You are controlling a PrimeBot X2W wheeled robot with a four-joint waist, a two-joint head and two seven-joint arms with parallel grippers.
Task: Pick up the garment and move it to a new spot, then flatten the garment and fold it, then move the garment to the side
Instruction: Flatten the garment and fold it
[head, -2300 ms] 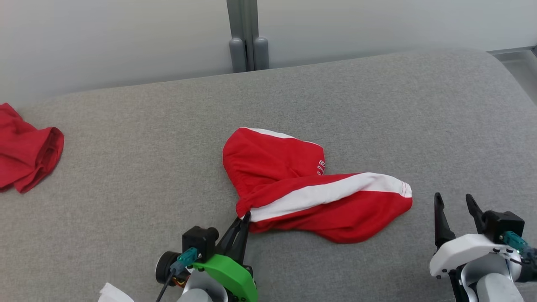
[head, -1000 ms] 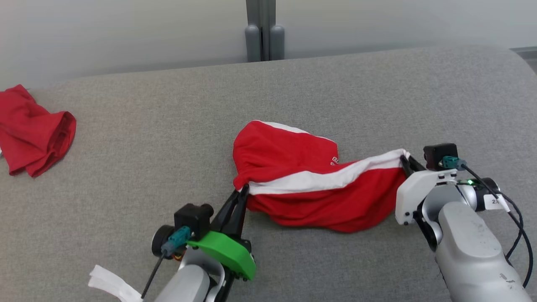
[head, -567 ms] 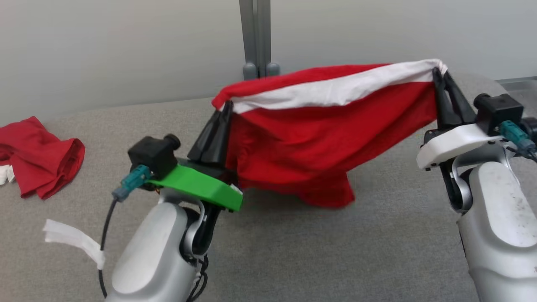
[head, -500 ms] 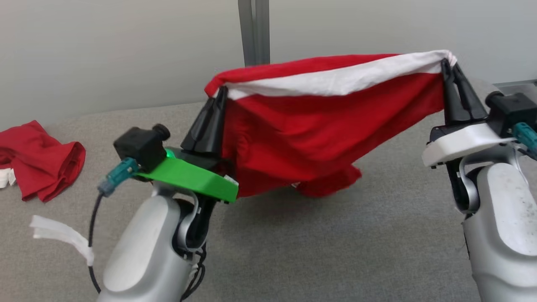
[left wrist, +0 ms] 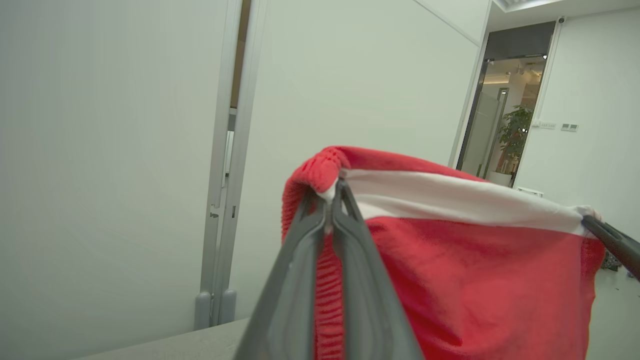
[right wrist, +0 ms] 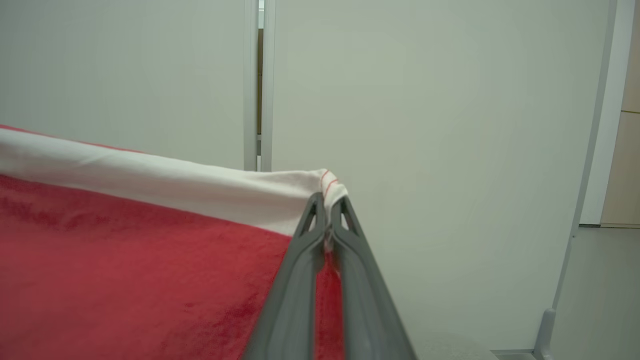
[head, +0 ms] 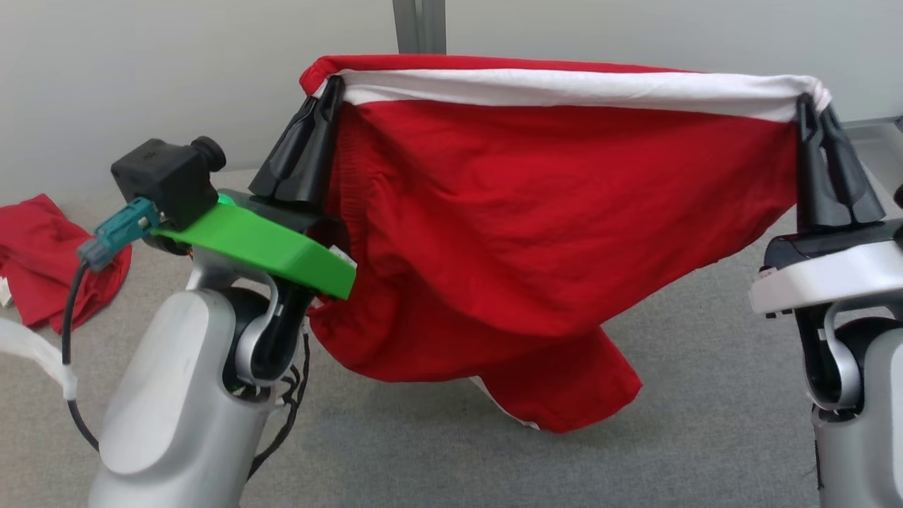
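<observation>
At the far left, a crumpled red cloth (head: 42, 261) is seen lying on the grey surface (head: 705, 423). A white strip (head: 32, 349) is seen just in front of it, by the left arm's cable.

Further right, the left hand (head: 331, 85) is raised well above the surface. Its two dark fingers are pressed together and clamped on the upper left corner of the garment (head: 550, 233), where the red ribbed edge meets a white band (head: 564, 88). The same pinch is shown close up in the left wrist view.

The garment, red with the white band along its top edge, is held in the air and stretched between the two hands, with the band drawn taut and nearly level. Its body is hung down in loose folds. Whether the lowest flap touches the surface cannot be told.

Behind the top edge, a grey post (head: 419, 21) is seen against the pale wall (head: 141, 70).

At the right, the right hand (head: 806, 106) is likewise closed. Its fingertips are pinched on the upper right corner of the white band, beside the red stitching shown in the right wrist view.
</observation>
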